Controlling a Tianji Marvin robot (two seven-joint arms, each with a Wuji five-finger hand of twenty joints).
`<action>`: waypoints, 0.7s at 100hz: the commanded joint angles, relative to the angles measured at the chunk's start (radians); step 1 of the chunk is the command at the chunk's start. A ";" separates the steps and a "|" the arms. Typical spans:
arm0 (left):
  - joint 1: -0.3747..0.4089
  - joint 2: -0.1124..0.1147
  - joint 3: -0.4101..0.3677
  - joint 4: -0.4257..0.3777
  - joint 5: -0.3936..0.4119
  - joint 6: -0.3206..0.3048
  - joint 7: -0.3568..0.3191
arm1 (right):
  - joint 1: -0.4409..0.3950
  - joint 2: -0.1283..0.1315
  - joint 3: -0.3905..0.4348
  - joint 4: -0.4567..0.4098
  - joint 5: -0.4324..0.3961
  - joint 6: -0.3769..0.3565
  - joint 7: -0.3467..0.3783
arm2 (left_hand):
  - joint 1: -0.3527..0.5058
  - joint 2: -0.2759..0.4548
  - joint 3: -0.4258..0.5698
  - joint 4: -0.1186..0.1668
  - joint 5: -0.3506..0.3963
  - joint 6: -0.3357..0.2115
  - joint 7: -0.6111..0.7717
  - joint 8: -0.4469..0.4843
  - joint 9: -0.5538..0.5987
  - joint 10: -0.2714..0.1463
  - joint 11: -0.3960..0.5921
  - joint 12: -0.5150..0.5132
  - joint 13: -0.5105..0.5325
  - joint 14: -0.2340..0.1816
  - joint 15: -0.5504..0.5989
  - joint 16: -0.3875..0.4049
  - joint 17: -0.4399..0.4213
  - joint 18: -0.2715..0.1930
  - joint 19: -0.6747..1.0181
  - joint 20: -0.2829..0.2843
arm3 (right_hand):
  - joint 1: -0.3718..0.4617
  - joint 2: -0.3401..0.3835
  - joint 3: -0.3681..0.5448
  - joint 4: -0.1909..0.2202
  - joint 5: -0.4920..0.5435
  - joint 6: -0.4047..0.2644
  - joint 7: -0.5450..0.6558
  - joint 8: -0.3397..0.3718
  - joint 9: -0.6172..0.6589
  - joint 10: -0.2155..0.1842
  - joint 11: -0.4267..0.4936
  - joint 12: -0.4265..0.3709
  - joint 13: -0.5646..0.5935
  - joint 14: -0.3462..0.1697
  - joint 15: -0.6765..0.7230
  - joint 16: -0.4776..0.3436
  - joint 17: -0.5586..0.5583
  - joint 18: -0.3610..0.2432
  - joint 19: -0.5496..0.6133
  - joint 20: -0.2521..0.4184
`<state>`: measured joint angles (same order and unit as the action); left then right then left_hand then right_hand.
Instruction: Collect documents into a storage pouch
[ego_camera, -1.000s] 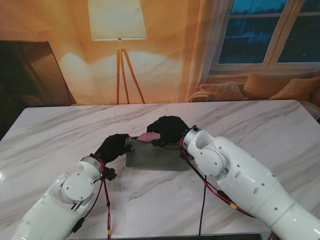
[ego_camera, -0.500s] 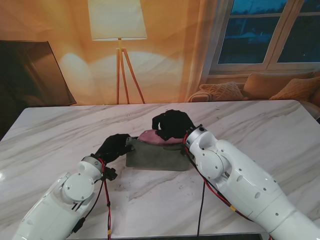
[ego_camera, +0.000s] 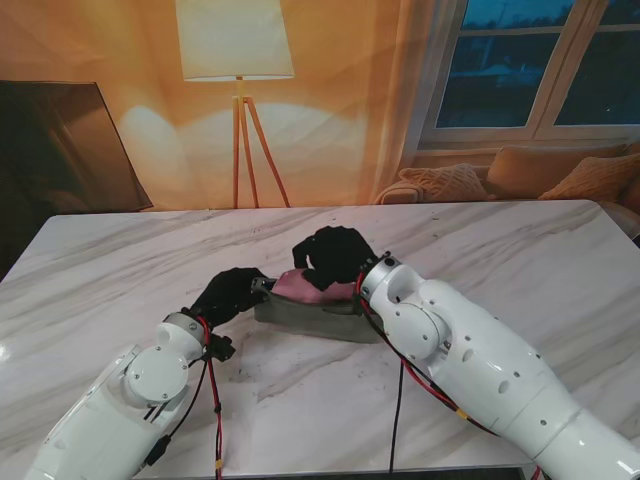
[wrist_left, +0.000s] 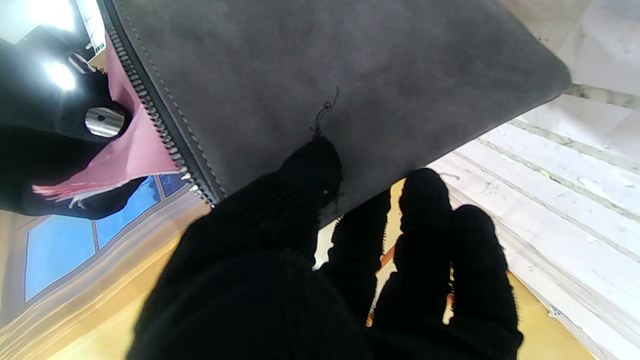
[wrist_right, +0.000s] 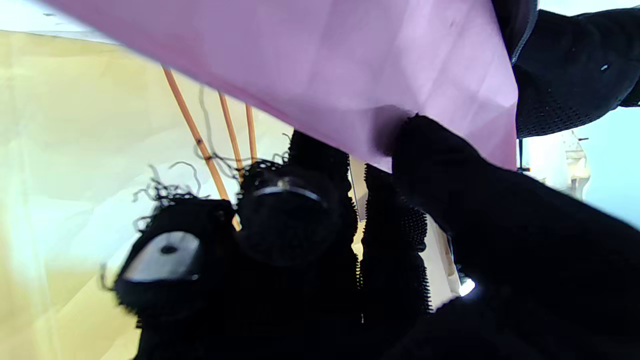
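Observation:
A grey felt pouch (ego_camera: 315, 318) with a zip lies at the middle of the marble table (ego_camera: 120, 260); its flat side fills the left wrist view (wrist_left: 320, 65). My left hand (ego_camera: 228, 293) is shut on the pouch's left end, thumb pressed on the felt (wrist_left: 310, 175). A pink document (ego_camera: 300, 285) sticks out of the zip opening (wrist_left: 130, 155). My right hand (ego_camera: 330, 257) is shut on the pink document (wrist_right: 350, 65), thumb on its face, just over the pouch mouth. How deep the paper sits inside is hidden.
A floor lamp (ego_camera: 238, 60) on a wooden tripod stands behind the table's far edge. A sofa with cushions (ego_camera: 520, 175) sits under the window at the far right. My right forearm (ego_camera: 470, 360) covers the table nearer to me on the right.
My right hand has closed on the pink document and shifted only slightly. The pouch has tilted a little. The left hand has kept its hold.

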<state>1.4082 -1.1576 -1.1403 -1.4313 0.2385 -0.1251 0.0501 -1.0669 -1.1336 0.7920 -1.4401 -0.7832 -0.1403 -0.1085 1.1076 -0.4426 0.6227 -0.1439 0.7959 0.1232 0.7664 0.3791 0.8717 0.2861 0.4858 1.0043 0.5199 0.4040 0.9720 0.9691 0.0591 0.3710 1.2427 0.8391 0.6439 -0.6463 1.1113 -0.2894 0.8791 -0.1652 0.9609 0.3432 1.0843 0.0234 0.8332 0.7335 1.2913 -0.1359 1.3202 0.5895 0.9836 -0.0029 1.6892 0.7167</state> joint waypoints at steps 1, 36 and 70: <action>0.002 -0.007 -0.001 -0.017 -0.006 0.000 -0.012 | -0.005 -0.002 0.005 0.000 -0.013 0.008 0.004 | -0.007 0.032 0.006 -0.030 0.024 -0.031 0.027 0.005 0.036 -0.001 0.065 0.014 0.026 0.039 0.036 0.012 -0.009 -0.071 0.007 0.001 | 0.012 0.015 0.055 -0.003 0.059 -0.043 0.075 -0.001 0.023 0.044 0.045 0.022 0.035 -0.056 0.040 0.013 0.021 -0.013 0.079 -0.017; 0.005 -0.012 -0.002 -0.023 -0.017 0.026 0.002 | -0.047 0.008 0.063 -0.022 -0.008 0.018 0.027 | 0.002 0.042 -0.017 -0.024 0.023 -0.029 0.032 0.001 0.037 0.008 0.129 -0.012 0.042 0.052 0.060 0.028 -0.003 -0.064 0.013 0.016 | -0.219 0.013 0.030 -0.012 -0.064 -0.066 -0.008 0.016 -0.125 0.006 -0.002 0.032 -0.235 0.039 -0.137 0.002 -0.314 0.036 -0.061 0.041; 0.003 -0.006 -0.003 -0.020 0.003 0.008 -0.009 | -0.036 0.003 0.048 0.016 0.010 0.029 0.018 | 0.036 0.053 -0.016 -0.021 0.058 -0.055 0.042 0.005 0.036 -0.001 0.086 -0.022 0.032 0.043 0.033 0.012 -0.002 -0.063 0.003 0.009 | -0.189 0.019 0.029 -0.019 -0.040 -0.125 -0.008 -0.010 -0.368 -0.023 -0.131 -0.024 -0.533 0.012 -0.365 0.029 -0.613 -0.005 -0.316 0.090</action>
<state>1.4093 -1.1630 -1.1403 -1.4436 0.2436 -0.1150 0.0572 -1.1045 -1.1287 0.8403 -1.4333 -0.7726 -0.1231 -0.1017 1.1063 -0.4391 0.6106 -0.1550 0.7953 0.1225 0.7664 0.3783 0.8725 0.2877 0.5703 0.9842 0.5293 0.4039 0.9984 0.9892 0.0615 0.3710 1.2456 0.8391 0.4442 -0.6273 1.1122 -0.2742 0.8438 -0.2622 0.9572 0.3441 0.7729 0.0067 0.7244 0.7252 0.8307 -0.0889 1.0049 0.6130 0.4325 0.0198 1.4274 0.7865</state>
